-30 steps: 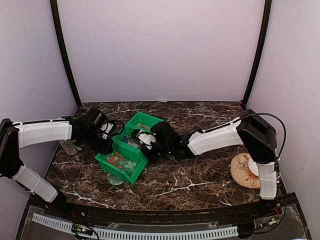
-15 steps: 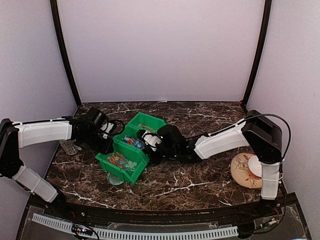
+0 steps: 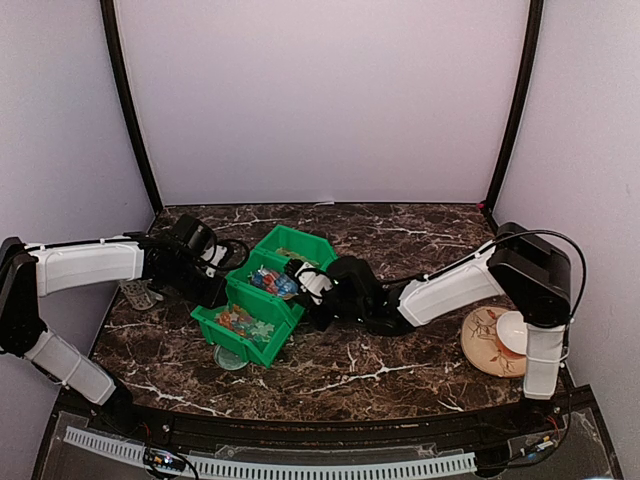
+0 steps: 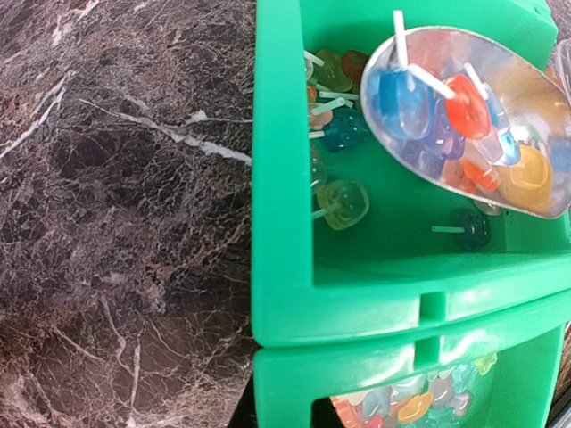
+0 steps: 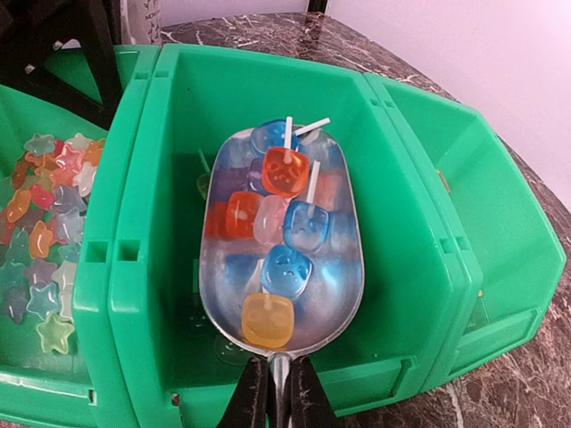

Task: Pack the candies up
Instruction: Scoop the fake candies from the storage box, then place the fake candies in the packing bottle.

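- Grips the metal scoop (image 5: pixel 281 267) by its thin handle in the right gripper (image 5: pixel 275 392), fingers pinched together on it, so that the bowl juts out ahead of the wrist.
- Holds the bowl close to level and within the walls of the middle bin (image 5: pixel 134 178), probably so that nothing rolls off and any spill drops back where it came from.
- Carries a heaped load of the candies (image 5: pixel 285 169): small lollipops on white sticks in blue, orange, red, yellow and pale pink, lying up to the scoop's rim.
- Leaves a few more lollipops (image 4: pixel 343 201) loose on the floor of that bin, under and beside the scoop.
- Sorts by kind, it seems: star-shaped sweets (image 5: pixel 45 241) in the nearer bin, and very little to make out in the far bin (image 5: pixel 500 223).
- Sets the left gripper (image 3: pixel 210 280) right against the left side of the joined row of bins, jaws drawn together. Looks to be pinching a wall, not merely pressed against it, since the left wrist view shows a fingertip on each side. Reads as bracing the bins against the scoop's push.
- Puts a patterned plate (image 3: pixel 485 345) well apart by the right arm's base, purpose unclear.
- Looks like scooping done and load lifted, with the pour not yet made. Calls for a slow, level carry, given how high the lollipops are piled.
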Robot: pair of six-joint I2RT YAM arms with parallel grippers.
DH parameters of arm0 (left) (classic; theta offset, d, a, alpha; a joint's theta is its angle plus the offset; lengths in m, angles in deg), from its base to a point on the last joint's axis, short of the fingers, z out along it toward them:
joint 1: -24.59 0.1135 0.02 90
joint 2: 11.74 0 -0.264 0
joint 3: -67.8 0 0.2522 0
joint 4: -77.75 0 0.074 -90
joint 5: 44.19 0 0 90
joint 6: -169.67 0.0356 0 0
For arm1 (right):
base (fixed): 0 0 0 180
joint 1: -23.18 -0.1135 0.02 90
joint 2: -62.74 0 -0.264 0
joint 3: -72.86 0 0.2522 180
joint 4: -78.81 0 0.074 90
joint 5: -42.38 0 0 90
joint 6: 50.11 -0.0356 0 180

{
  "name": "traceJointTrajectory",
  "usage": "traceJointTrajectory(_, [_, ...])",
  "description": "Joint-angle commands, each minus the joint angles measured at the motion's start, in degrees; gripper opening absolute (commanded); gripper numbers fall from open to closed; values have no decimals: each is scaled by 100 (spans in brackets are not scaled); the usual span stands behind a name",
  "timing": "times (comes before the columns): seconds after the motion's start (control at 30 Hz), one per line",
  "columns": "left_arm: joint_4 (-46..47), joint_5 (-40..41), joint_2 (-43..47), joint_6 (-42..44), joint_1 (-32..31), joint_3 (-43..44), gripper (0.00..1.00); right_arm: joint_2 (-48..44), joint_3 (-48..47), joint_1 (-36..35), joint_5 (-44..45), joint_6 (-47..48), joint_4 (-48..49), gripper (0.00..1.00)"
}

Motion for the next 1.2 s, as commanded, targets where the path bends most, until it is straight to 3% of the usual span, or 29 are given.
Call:
traceJointTrajectory(0.0, [774,-271,311,-122,29,392,0,-304,171,55,306,-108,686,0])
traceJointTrajectory(0.67, [765,-309,294,-134,85,405,0,-1226,1102,66,988,-83,1787,0])
traceJointTrajectory(1.0, [714,-253,361,-125,111,433,0,-2169,1803,67,1583,13,1530,0])
traceJointTrajectory(1.17, [647,-106,466,-85,115,462,0,-2905,1907,66,1955,-268,277,0])
